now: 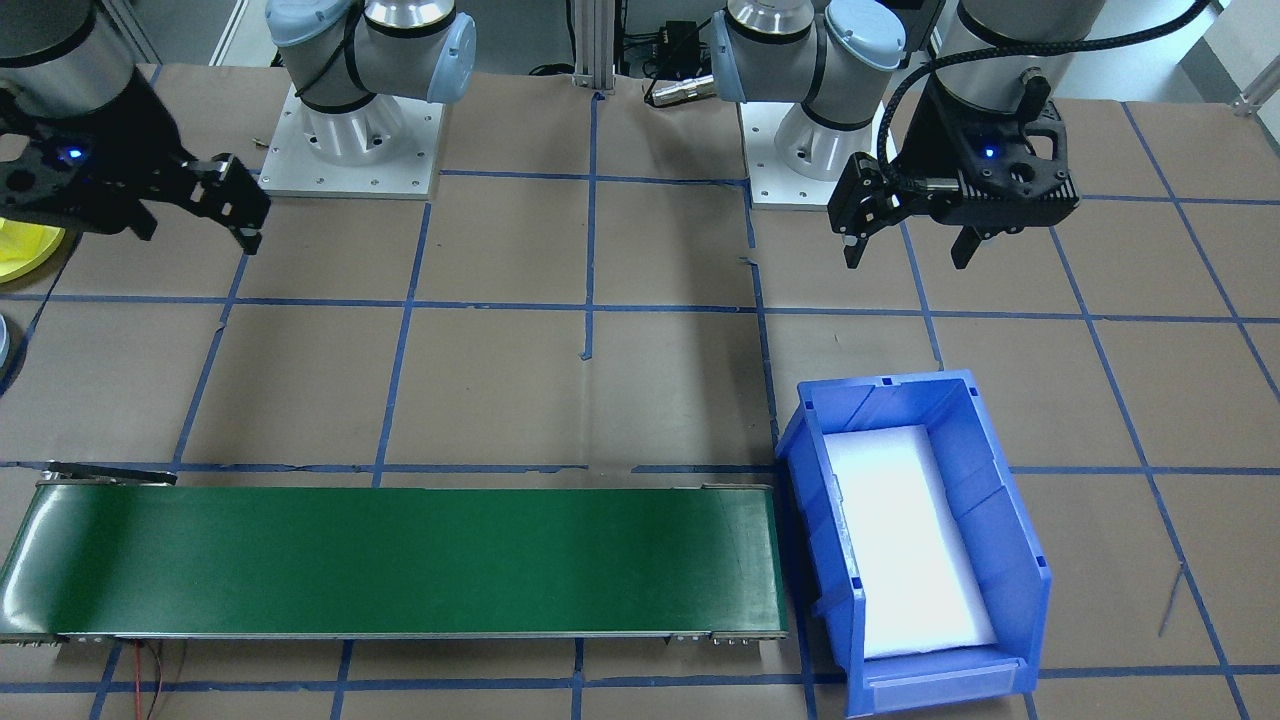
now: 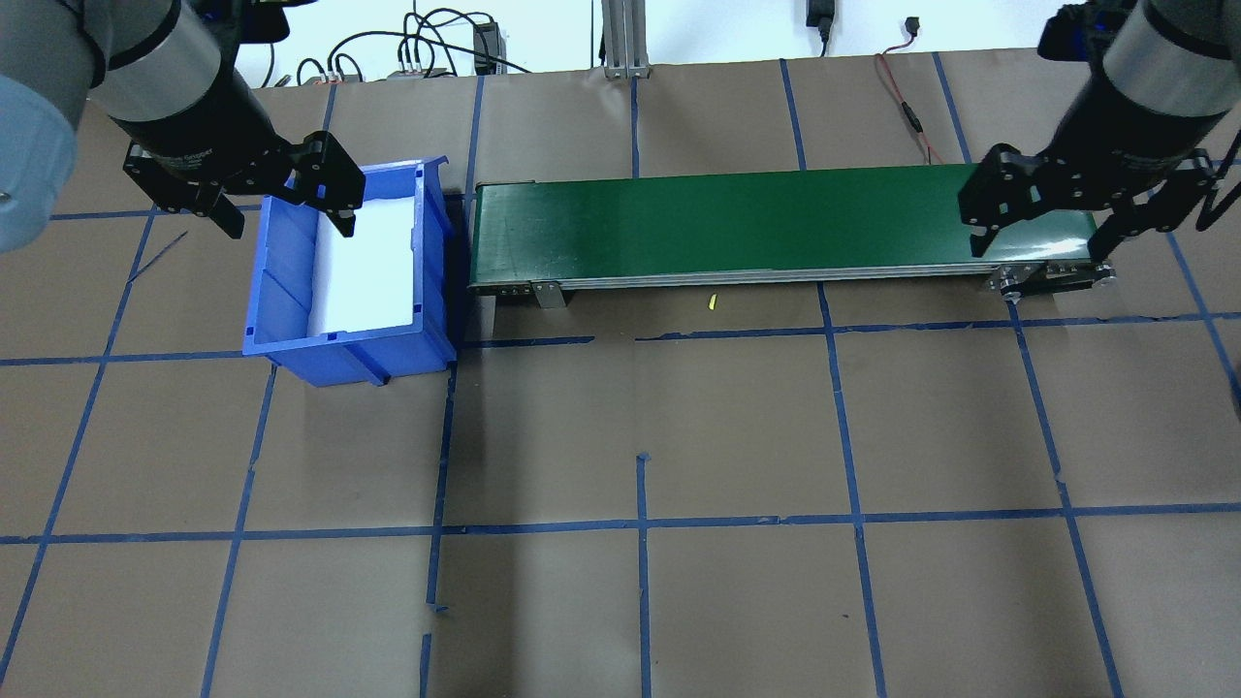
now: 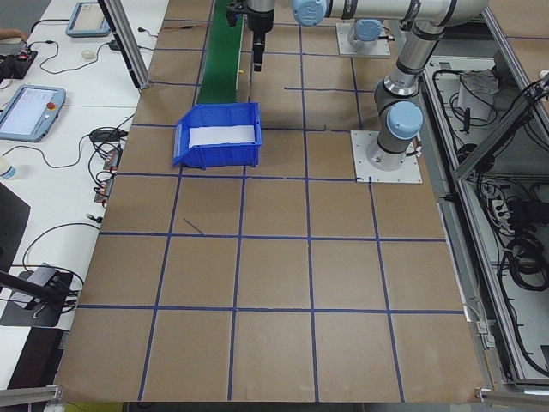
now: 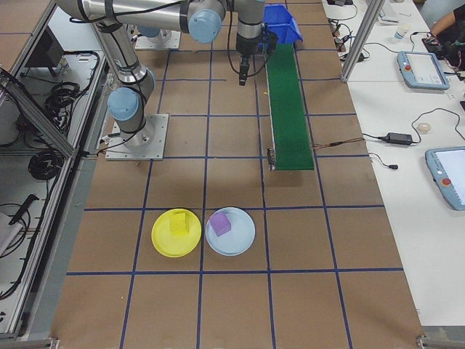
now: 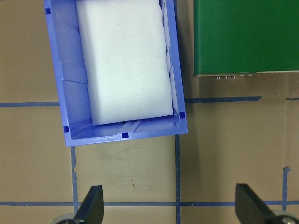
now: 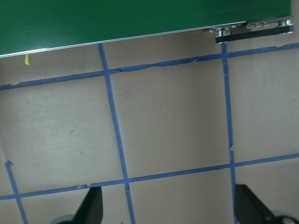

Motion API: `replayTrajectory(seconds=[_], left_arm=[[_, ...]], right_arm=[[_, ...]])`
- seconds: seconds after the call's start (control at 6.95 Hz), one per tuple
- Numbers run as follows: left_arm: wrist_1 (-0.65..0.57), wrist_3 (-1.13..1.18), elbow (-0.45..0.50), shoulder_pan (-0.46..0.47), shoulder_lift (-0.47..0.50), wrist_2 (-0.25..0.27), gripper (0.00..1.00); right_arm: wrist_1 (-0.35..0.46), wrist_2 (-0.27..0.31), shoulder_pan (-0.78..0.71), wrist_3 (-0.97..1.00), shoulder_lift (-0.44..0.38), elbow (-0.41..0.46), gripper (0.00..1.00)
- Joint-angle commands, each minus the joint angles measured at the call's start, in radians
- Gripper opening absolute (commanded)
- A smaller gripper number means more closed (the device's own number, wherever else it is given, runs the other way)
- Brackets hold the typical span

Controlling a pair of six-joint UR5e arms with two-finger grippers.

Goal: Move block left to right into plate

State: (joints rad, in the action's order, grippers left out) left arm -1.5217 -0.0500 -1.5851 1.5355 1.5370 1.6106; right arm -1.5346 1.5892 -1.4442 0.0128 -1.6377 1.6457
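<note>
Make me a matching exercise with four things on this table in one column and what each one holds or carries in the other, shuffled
1. yellow plate
2. pale blue plate
3. blue bin
4. green belt

A. white foam pad
B. purple block
C. nothing on it
D. yellow block

Pairs: 1-D, 2-B, 3-A, 4-C

A long green conveyor belt (image 2: pixel 776 223) and a blue bin (image 2: pixel 349 281) just beside its end line the table's (image 2: pixel 679 582) far edge. Two plates (image 4: pixel 176 233) sit touching near the table's right end. Bare brown surface lies between.
</note>
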Motion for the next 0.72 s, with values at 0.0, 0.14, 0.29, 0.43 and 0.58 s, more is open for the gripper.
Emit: replayTrajectory(seconds=[0.0, 0.14, 0.29, 0.43, 0.58], left_arm=[[0.000, 0.001, 0.000, 0.000, 0.000, 0.000, 1.00], [0.000, 0.001, 0.000, 0.000, 0.000, -0.001, 1.00], [0.000, -0.001, 0.000, 0.000, 0.000, 0.000, 1.00], [0.000, 0.001, 0.000, 0.000, 0.000, 0.000, 1.00], [0.000, -0.001, 0.000, 0.000, 0.000, 0.000, 1.00]], right_arm=[[0.007, -0.021, -0.117, 0.122, -0.002, -0.010, 1.00], [0.004, -0.058, -0.133, 0.128, -0.002, -0.006, 1.00], [0.001, -0.061, -0.134, 0.127, 0.002, -0.001, 1.00], [0.001, -0.058, -0.134, 0.127, 0.002, -0.001, 1.00], [0.001, -0.058, -0.133, 0.125, 0.004, -0.001, 1.00]])
